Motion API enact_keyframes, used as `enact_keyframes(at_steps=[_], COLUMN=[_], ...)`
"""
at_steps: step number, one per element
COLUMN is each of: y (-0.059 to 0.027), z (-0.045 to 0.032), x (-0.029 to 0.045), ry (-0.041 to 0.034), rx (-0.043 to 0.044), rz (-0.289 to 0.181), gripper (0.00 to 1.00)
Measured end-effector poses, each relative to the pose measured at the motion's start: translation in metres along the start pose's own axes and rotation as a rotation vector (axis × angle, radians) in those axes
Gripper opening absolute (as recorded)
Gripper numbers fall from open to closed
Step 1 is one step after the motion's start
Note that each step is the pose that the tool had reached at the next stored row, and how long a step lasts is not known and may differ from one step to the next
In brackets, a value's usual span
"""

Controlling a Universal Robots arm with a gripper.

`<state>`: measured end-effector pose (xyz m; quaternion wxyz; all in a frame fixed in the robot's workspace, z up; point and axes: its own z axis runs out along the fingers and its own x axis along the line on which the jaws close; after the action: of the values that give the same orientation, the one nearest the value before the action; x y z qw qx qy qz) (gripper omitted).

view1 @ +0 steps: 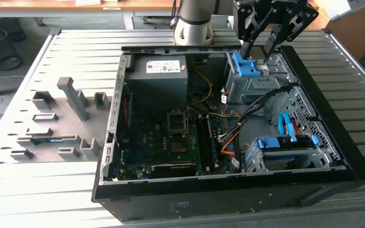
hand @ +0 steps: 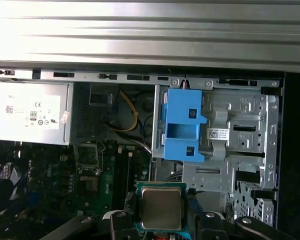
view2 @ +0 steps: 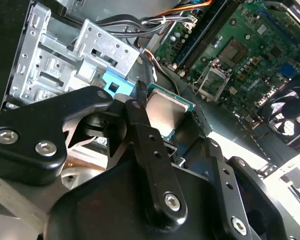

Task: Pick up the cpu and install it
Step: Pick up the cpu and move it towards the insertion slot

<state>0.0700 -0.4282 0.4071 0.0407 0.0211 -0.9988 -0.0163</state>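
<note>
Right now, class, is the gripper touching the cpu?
Touching. In both wrist views the gripper clamps the cpu by opposite edges, with no gap visible.

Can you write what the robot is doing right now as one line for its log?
gripper: shut on cpu | where: over the drive cage | socket: looks empty | cpu: not yet installed

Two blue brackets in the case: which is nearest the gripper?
The blue bracket on the drive cage, just below the gripper in the exterior view; the other blue bracket sits lower.
</note>
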Motion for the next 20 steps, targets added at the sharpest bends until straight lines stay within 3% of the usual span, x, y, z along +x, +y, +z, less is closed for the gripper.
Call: enact_keyframes(at_steps=[3,4,8,9,12,16,20], y=[0.0000,0.0000,0.0000,-0.0001,-0.0001,0.0000,-0.0010], z=[0.0001,0.0003,0.0010,0.0012,0.0012,0.0011,0.0024], x=[0.0000,0.0001,0.0000,0.0000,0.0000,0.0002,0.0123], ry=[-0.0008,-0.0110,-0.0684,-0.0799,-0.0891,-0.0903,-0.0900], rx=[-0.0001,0.0005,0.0030,0.0034,0.0038,0.0040,0.0194], rz=[0.000,0.000,-0.002,-0.002,-0.003,-0.003,-0.002], gripper=[0.47,0.47,0.47,0.47,0.47,0.47,0.47])
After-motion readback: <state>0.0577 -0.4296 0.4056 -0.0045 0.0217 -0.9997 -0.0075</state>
